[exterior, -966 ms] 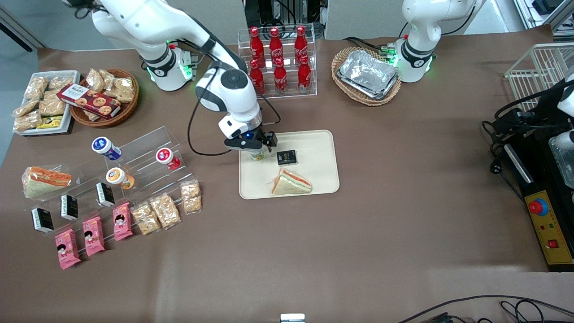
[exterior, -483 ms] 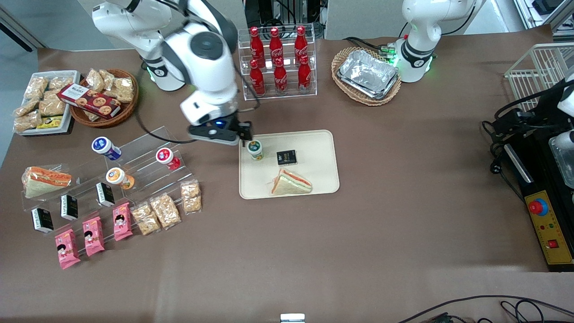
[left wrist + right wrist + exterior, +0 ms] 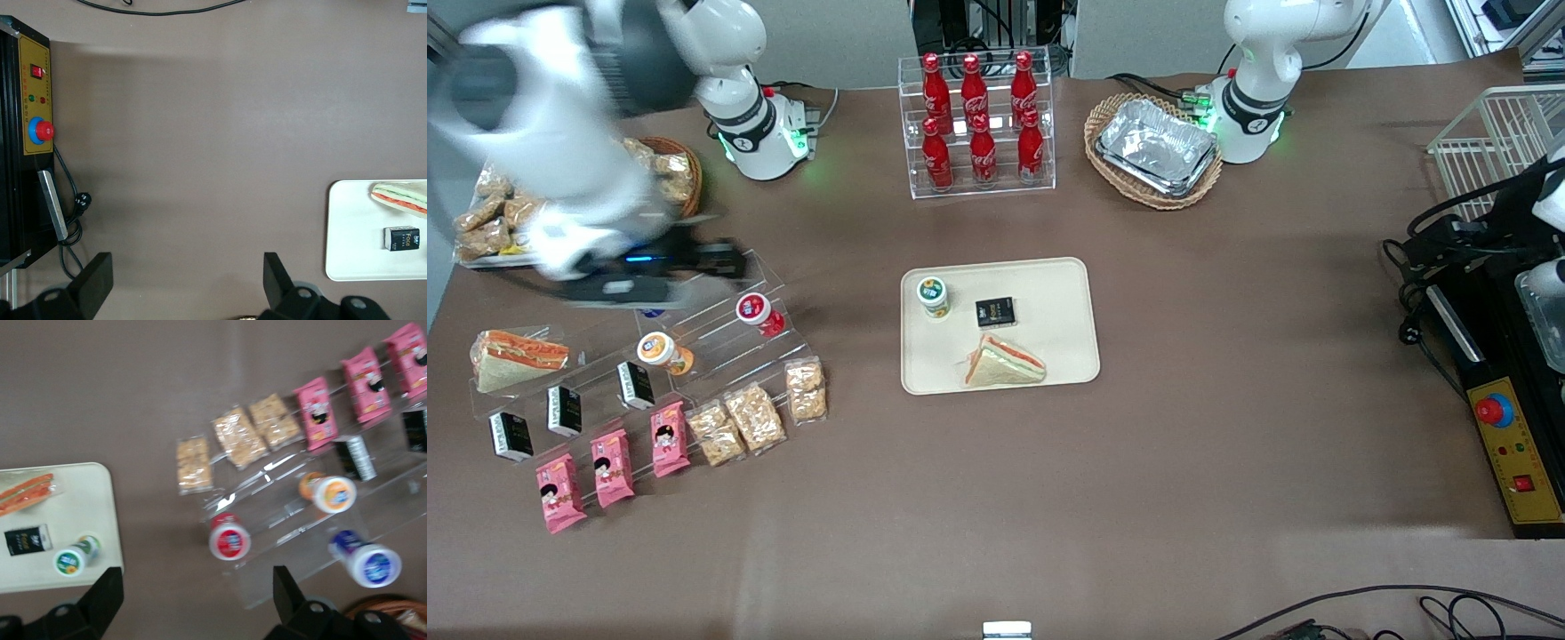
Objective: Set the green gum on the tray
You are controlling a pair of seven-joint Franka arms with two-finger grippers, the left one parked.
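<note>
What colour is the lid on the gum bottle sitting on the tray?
White with a green rim, clearest in the front view: green gum.

The tray [image 3: 1049,293] looked like matt cream plastic, smooth all over. The gum [image 3: 934,296] had a glossy plastic lid and a printed label. The sandwich [image 3: 1005,363] lay in clear, shiny film. The table [image 3: 1049,498] was covered in a matt brown sheet, paper-like, with faint creases. The stepped rack [image 3: 720,302] was clear acrylic with bright glints. The gripper [image 3: 711,260], above that rack, was matt black; its arm's shell was glossy white plastic.
</note>
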